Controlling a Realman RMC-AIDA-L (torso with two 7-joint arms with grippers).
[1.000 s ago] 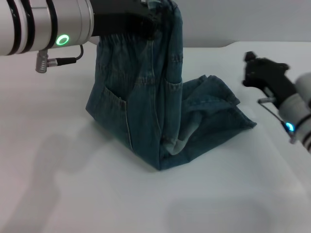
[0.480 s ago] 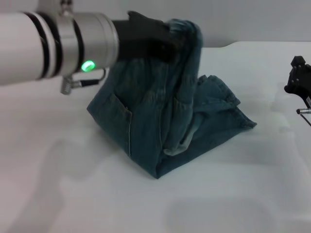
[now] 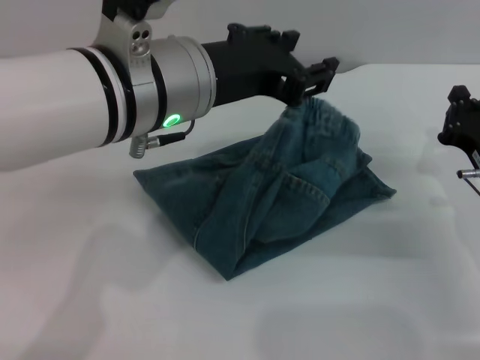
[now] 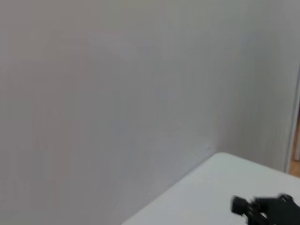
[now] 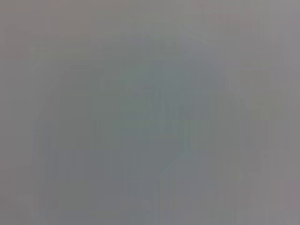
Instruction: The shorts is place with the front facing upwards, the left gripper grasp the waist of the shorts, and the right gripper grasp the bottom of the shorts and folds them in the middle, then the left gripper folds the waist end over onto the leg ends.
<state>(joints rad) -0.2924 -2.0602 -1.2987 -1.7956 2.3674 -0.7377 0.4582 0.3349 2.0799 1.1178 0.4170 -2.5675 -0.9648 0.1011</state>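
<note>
Reaching in from the left across the white surface (image 3: 90, 300), left end effector (image 3: 304, 84) on a thick silver-white cylindrical arm with black rings and a green ring light, black prongs opening at the gathered elastic waist of the shorts (image 3: 262, 199) and letting go of that ruffled edge raised just above the heap. Directly below and around those prongs, blue denim folded into a thick, rumpled wedge: flat lower layer spread toward the left with a straight stitched edge, upper layer draped over it toward the right, a stitched pocket showing near the middle, creases running down from the lifted waistband. Farther right, well apart from the cloth, right end effector (image 3: 459, 120) at the edge of the head view, small and black, touching nothing visible; opening cannot be told. Smooth, matte surface under everything.
</note>
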